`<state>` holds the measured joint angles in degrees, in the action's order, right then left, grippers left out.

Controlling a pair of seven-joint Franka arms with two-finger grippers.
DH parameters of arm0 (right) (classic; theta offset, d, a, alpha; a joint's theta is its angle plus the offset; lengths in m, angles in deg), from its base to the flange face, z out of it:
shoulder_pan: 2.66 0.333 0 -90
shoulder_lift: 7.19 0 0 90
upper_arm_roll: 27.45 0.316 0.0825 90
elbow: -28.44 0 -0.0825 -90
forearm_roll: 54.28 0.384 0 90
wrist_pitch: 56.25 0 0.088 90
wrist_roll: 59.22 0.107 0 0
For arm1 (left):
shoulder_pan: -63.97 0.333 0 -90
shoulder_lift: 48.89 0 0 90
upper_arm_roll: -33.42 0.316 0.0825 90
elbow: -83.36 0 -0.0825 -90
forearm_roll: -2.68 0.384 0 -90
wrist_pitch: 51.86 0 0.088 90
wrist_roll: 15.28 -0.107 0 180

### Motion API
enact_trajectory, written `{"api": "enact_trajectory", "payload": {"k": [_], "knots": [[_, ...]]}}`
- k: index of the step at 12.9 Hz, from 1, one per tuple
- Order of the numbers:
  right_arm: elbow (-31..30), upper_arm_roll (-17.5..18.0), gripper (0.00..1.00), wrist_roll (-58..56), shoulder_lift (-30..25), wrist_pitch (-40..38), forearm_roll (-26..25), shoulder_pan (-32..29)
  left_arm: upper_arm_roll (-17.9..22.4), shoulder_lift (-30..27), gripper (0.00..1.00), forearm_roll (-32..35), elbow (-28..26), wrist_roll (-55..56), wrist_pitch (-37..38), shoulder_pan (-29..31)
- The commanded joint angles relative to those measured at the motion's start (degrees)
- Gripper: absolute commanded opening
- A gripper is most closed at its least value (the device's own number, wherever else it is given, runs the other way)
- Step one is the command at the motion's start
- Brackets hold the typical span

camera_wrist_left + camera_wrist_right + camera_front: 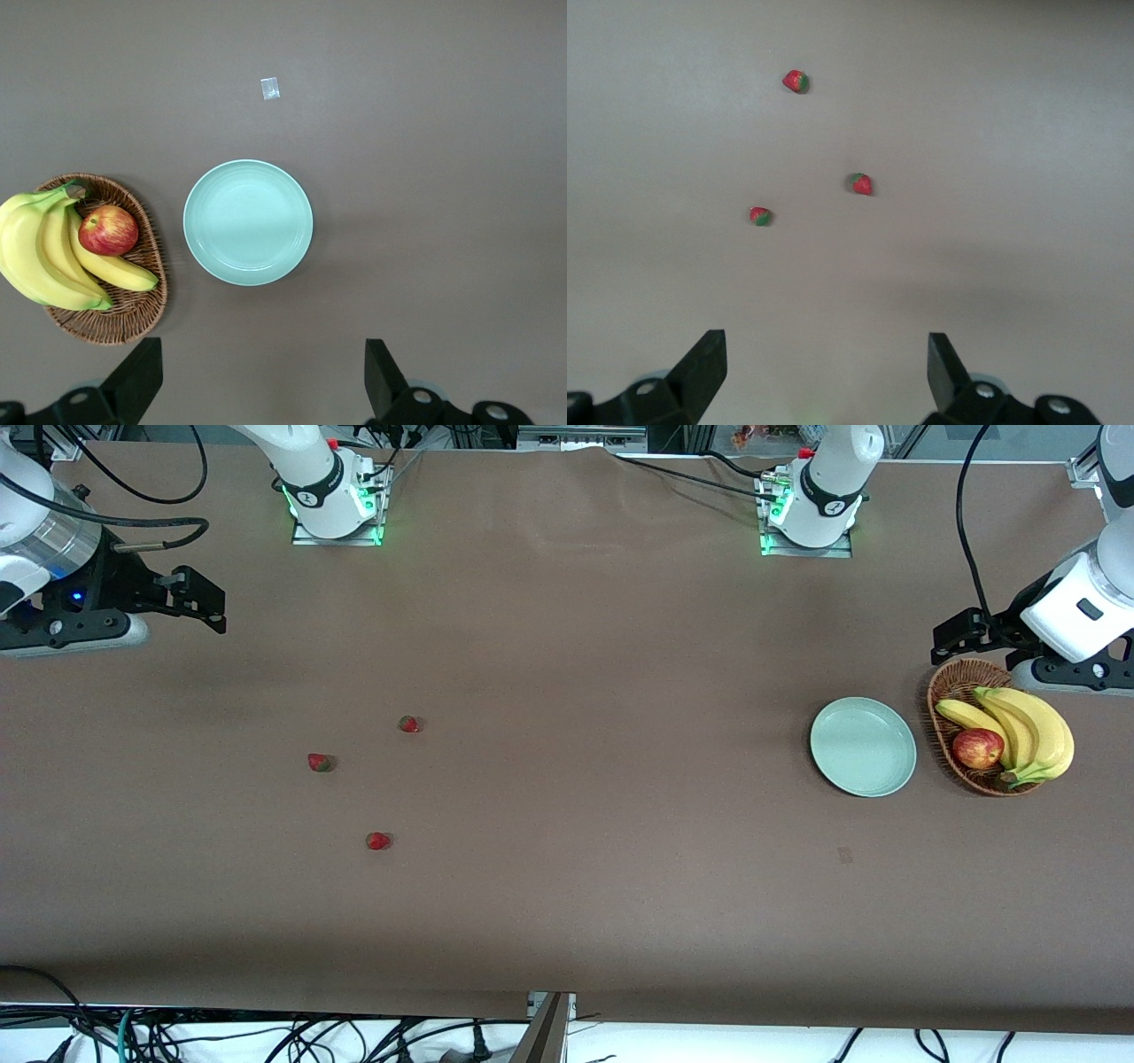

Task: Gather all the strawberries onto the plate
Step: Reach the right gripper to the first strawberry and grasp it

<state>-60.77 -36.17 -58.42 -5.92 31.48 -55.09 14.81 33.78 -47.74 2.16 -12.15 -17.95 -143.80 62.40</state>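
Observation:
Three strawberries lie apart on the brown table toward the right arm's end: one (408,724), one (321,762), and one (378,841) nearest the front camera. In the right wrist view they show as one strawberry (796,81), a second (861,183) and a third (760,215). The mint-green plate (863,746) sits empty toward the left arm's end, and it also shows in the left wrist view (248,221). My right gripper (208,602) (824,372) is open and empty, up in the air, well apart from the berries. My left gripper (957,638) (261,376) is open and empty, above the table by the basket and plate.
A brown wicker basket (966,682) (124,319) stands beside the plate, at the left arm's end. It holds a bunch of bananas (1028,731) (40,257) and a red apple (977,748) (108,230). A small pale scrap (270,88) lies on the table near the plate.

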Motion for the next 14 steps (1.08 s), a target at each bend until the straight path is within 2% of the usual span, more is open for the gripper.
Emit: {"api": "enact_trajectory", "payload": {"k": [1,6,8,9,11,14], "knots": [[-0.08,0.90,1.00,0.59,-0.22,-0.72,0.10,-0.78,0.52,0.00,1.00,-0.79,1.11,-1.99,1.58,-0.01],[2.10,0.72,1.00,2.10,1.00,0.16,-0.07,-1.13,0.43,0.35,1.00,-0.71,1.11,-2.07,1.68,-0.10],[3.69,-0.42,1.00,2.18,2.23,0.16,0.01,-1.57,0.43,0.44,1.00,-0.70,0.85,-2.69,2.20,-0.10],[3.26,-0.51,1.00,2.10,3.89,1.29,0.01,-1.66,0.43,0.44,1.00,-0.70,0.85,-2.78,2.20,-0.10],[3.78,-0.07,1.00,2.10,10.91,4.36,-0.16,-0.96,0.34,0.61,1.00,-0.44,0.85,-2.87,2.73,-0.10],[3.60,0.19,1.00,2.18,18.73,5.08,-1.75,1.59,0.34,1.05,1.00,-0.53,0.94,-2.78,2.73,-0.10]]}}
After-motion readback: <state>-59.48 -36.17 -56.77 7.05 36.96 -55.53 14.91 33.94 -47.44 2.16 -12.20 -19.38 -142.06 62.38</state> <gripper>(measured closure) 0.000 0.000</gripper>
